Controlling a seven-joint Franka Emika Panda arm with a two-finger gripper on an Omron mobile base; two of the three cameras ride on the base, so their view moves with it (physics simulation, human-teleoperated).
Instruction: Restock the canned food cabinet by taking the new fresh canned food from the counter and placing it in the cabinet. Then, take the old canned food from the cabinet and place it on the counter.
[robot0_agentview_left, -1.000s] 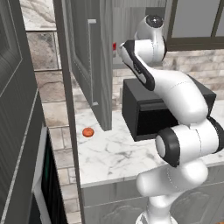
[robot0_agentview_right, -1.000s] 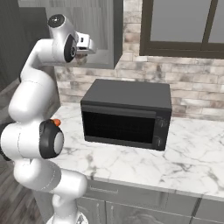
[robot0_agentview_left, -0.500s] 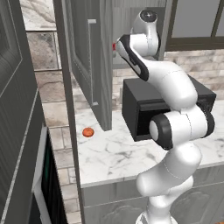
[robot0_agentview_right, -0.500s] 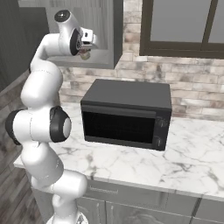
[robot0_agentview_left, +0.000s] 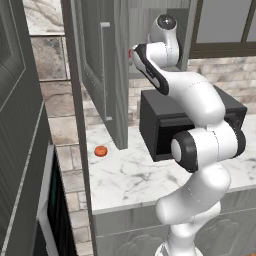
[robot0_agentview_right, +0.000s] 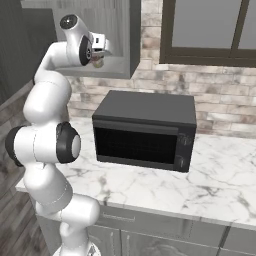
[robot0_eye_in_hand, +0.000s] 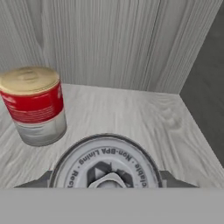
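Grey shelf: the cabinet (robot0_eye_in_hand: 131, 118) stands open, its tall door (robot0_agentview_left: 100, 75) swung out over the counter (robot0_agentview_left: 125, 175); the hand view looks along its plain inner shelf toward the back wall and the right-hand back corner.
Gripper: the gripper (robot0_eye_in_hand: 105, 177) is closed on the new fresh canned food (robot0_eye_in_hand: 105, 168), whose silver lettered lid sits between the two dark finger tips at the bottom of the hand view; in the right base view the same can (robot0_agentview_right: 97, 61) hangs under the hand at the cabinet's front edge.
Old can: the old canned food (robot0_eye_in_hand: 35, 105), red-labelled with a pale lower band, stands upright on the shelf near its left side, apart from the held can.
Done so far: as I judge it, the new can is off the counter and carried up into the cabinet.
Left to do: the new can is not yet released on the shelf; the red can must then be gripped and taken down to the marble.
Counter: a black microwave (robot0_agentview_right: 145, 132) sits at the back, and a small orange-red fruit (robot0_agentview_left: 100, 150) lies near the left edge, below the open door.
Risk: setting the new can down close to the old one could nudge it.
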